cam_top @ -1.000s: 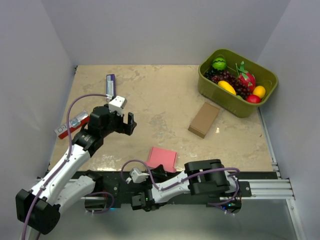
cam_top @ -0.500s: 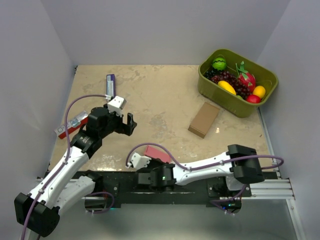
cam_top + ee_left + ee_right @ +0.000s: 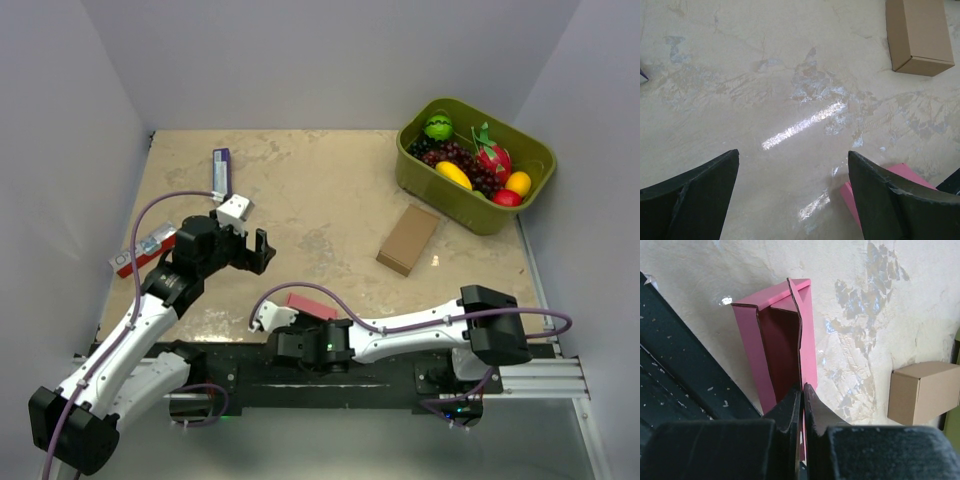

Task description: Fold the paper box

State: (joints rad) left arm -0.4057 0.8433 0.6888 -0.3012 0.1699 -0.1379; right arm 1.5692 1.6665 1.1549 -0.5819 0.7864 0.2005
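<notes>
The paper box [image 3: 771,335] is thin pink card, partly opened into a tube with a dark inside, lying at the table's near edge. It shows as a small pink strip in the top view [image 3: 312,305] and as a pink corner in the left wrist view [image 3: 852,192]. My right gripper [image 3: 802,387] is shut on one thin wall of the box; in the top view it sits low by the near edge [image 3: 290,325]. My left gripper [image 3: 792,165] is open and empty above bare table, left of the box; in the top view it hangs at the left [image 3: 250,250].
A brown cardboard box [image 3: 408,239] lies right of centre. A green bin [image 3: 474,218] of toy fruit stands at the back right. A red-and-white packet [image 3: 143,249] and a purple bar [image 3: 221,170] lie at the left. A black rail [image 3: 520,350] runs along the near edge.
My right arm swung out from its folded pose, rose and took hold of the pink box, which went from lying flat to standing open on edge. The left arm barely moved.
</notes>
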